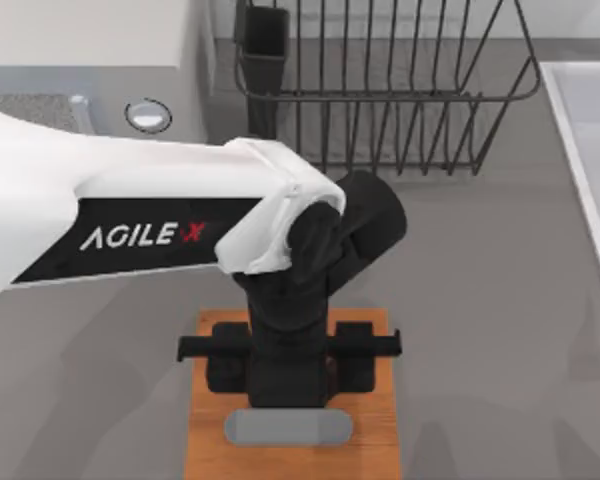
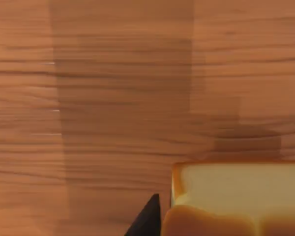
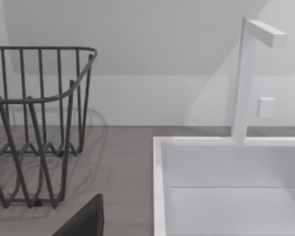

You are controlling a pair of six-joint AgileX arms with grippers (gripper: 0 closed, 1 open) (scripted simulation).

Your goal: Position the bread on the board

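the left arm reaches in from the left, and the left gripper [image 1: 288,400] hangs low over the board [image 1: 375,440], pointing straight down. in the left wrist view the bread [image 2: 241,196] sits right beside one dark fingertip [image 2: 147,221], with the board's grain [image 2: 113,98] just beneath it. i cannot tell whether the fingers are spread or closed, or whether they touch the bread. past the gripper stands a wire rack [image 1: 380,90], with a white sink [image 3: 226,187] to the right.
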